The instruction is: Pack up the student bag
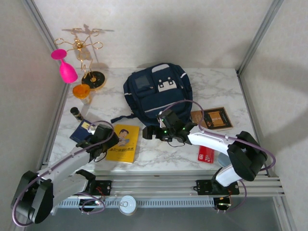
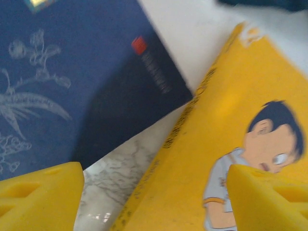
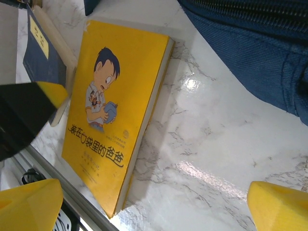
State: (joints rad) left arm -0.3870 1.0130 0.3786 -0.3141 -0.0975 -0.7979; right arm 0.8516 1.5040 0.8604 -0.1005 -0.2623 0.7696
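Bench (image 1: 216,86) w/ student bag (image 1: 158,91) at 12 o'clock. Packing looks barely begun: yellow book (image 1: 122,143) at 7, navy book (image 1: 79,131) at 8 & brown book (image 1: 214,119) at 3 lie outside. Left pincer (image 2: 154,202) & right pincer (image 3: 154,207) wide, empty.

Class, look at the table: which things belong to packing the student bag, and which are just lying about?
Likely part of the job: student bag, yellow book, navy book, brown book, flat red item.
Likely just lying about: pink goblet, gold wire stand, orange cup.
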